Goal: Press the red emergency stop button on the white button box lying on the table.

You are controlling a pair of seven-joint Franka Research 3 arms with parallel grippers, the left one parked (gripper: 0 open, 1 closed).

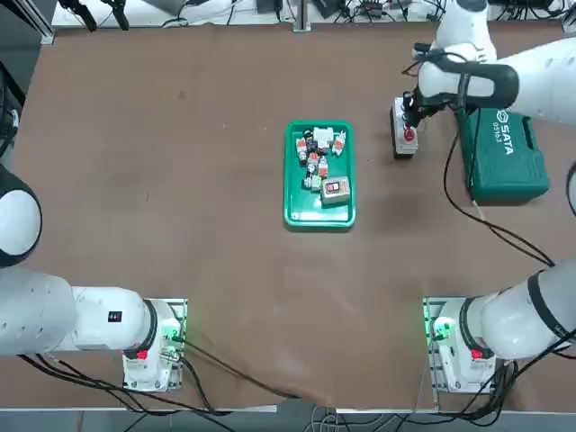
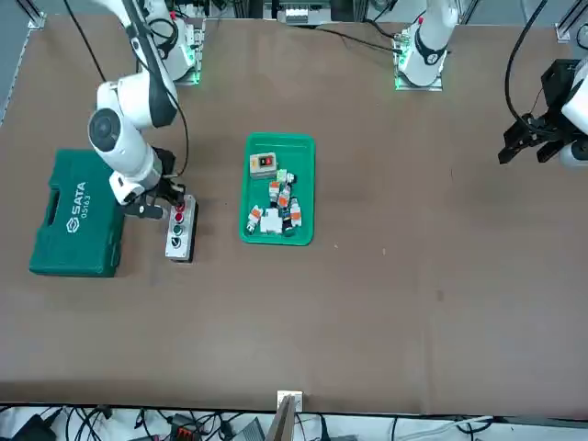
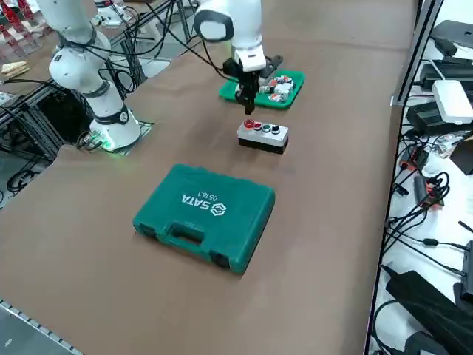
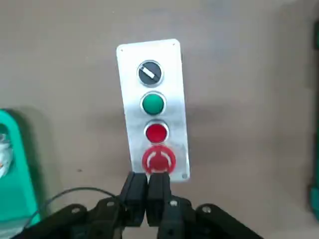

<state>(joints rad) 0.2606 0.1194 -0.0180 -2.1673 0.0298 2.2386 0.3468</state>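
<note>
Looking over the brown table (image 1: 225, 270), we see the green case (image 1: 506, 162) lying to the right of the white button box (image 4: 130, 99) and the green tray (image 1: 307, 209), with small parts in it, to the left. The box lies flat, its buttons facing up. Our right gripper (image 4: 148, 174) hangs at the box's red end, its fingers all but together and holding nothing. The red emergency stop button (image 4: 159, 159) sits just beside the fingertips; we cannot tell whether they touch.
</note>
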